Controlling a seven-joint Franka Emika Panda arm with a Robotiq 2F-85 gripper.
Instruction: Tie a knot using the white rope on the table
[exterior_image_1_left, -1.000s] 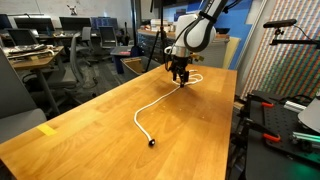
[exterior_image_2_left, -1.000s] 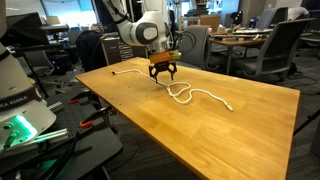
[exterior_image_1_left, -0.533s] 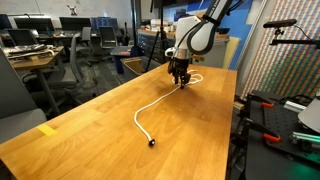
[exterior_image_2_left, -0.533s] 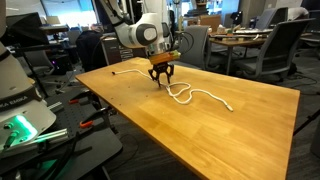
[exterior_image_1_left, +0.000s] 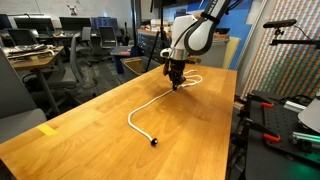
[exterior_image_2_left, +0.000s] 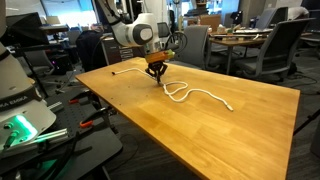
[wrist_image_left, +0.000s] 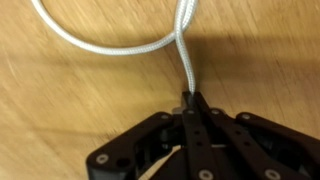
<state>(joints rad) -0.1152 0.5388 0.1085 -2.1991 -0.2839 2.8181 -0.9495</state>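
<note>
In the wrist view the gripper (wrist_image_left: 190, 100) was pinched shut on the rope (wrist_image_left: 183, 50), one strand rising straight out of the closed jaws to a curve lying flat on the table (wrist_image_left: 60, 110). No knot showed, so I judged this an opening grasp, with threading and pulling tight both left to do. In an exterior view the thin white cord lay slack from its dark tip (exterior_image_1_left: 153, 142) near the table's middle, snaking away to a small loop (exterior_image_1_left: 190, 78) by the far edge, at the gripper.
</note>
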